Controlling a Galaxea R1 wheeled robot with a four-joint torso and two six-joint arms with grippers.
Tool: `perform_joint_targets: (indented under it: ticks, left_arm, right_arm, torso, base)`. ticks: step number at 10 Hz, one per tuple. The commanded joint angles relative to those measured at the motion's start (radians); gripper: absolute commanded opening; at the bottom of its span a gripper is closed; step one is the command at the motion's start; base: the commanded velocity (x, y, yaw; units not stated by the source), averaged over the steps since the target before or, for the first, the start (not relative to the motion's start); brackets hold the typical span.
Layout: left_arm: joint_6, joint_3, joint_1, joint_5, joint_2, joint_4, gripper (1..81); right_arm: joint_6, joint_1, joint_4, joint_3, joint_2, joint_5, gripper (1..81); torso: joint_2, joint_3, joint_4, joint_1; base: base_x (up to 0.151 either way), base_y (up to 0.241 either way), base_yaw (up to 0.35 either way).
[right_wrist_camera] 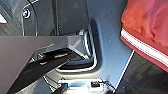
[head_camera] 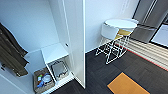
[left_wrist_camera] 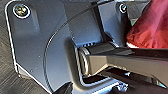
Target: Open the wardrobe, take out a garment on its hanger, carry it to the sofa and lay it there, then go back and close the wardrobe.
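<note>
The wardrobe [head_camera: 30, 25] stands open in the head view. Its white door [head_camera: 75, 37] is swung out edge-on toward me. The garment [left_wrist_camera: 150, 27], maroon fabric, shows close beside the left arm's dark plate in the left wrist view. The garment [right_wrist_camera: 147, 22] also appears in the right wrist view, with a white-striped band [right_wrist_camera: 142, 47] along its edge. I cannot tell from these views which arm carries it.
An olive-brown garment [head_camera: 11, 55] hangs at the wardrobe's left. Below a white shelf [head_camera: 53, 51] sit two baskets [head_camera: 43, 80]. To the right are a round white table [head_camera: 121, 24], wire-legged chairs [head_camera: 110, 32], a steel fridge [head_camera: 150, 20] and an orange mat [head_camera: 126, 85] on dark floor.
</note>
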Motion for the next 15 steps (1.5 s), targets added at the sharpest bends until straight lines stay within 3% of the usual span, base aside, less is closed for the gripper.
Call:
perform_joint_targets:
  ticks: [1, 15]
  left_arm:
    - [0.002, 0.003, -0.016, 0.032, -0.001, 0.005, 81.1]
    - [0.0, 0.003, -0.016, 0.03, -0.001, 0.004, 81.1]
  right_arm:
    - [-0.001, 0.008, -0.001, 0.002, 0.007, -0.068, 81.1]
    - [-0.003, 0.011, -0.004, 0.002, 0.011, -0.068, 81.1]
  torso:
    - [0.0, 0.0, 0.0, 0.0]
    - [0.0, 0.0, 0.0, 0.0]
  base:
    - [0.0, 0.0, 0.331]
    - [0.0, 0.0, 0.312]
